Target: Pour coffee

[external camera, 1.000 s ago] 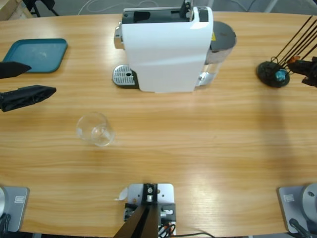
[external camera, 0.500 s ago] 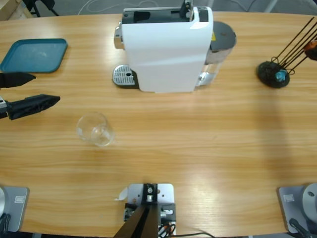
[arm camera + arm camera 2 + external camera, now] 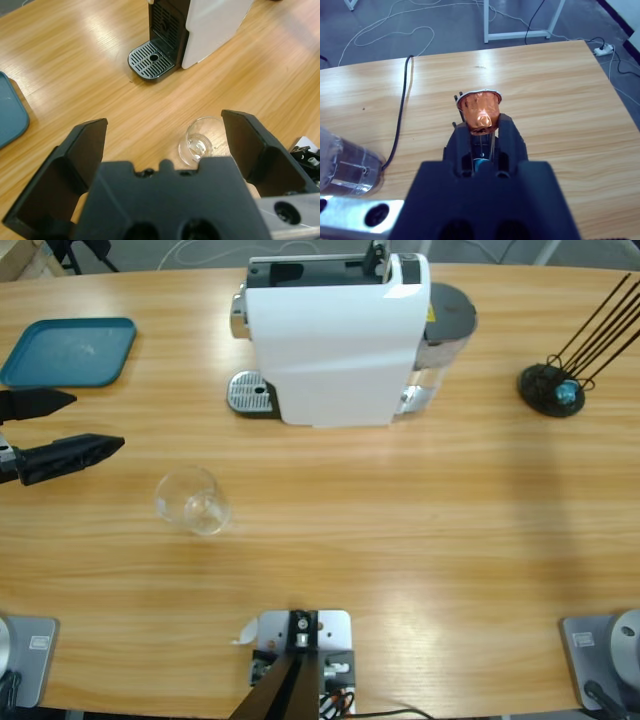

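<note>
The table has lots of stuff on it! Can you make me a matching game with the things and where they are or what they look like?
Things:
1. glass
2. tray
3. capsule
4. coffee machine

Descriptions:
A. teal, at the table's far left
B. white, at the back middle
C. clear, in front of the open left gripper
D. copper, held in the right gripper

Pairs: 1-C, 2-A, 3-D, 4-B

Machine [image 3: 335, 335] stands at the table's [image 3: 450, 520] far middle, tray [image 3: 70, 350] to its left, rack [image 3: 552, 390] to its right. Glass [image 3: 192, 500] sits nearer, left of centre, just right of the left gripper [image 3: 70, 425].
</note>
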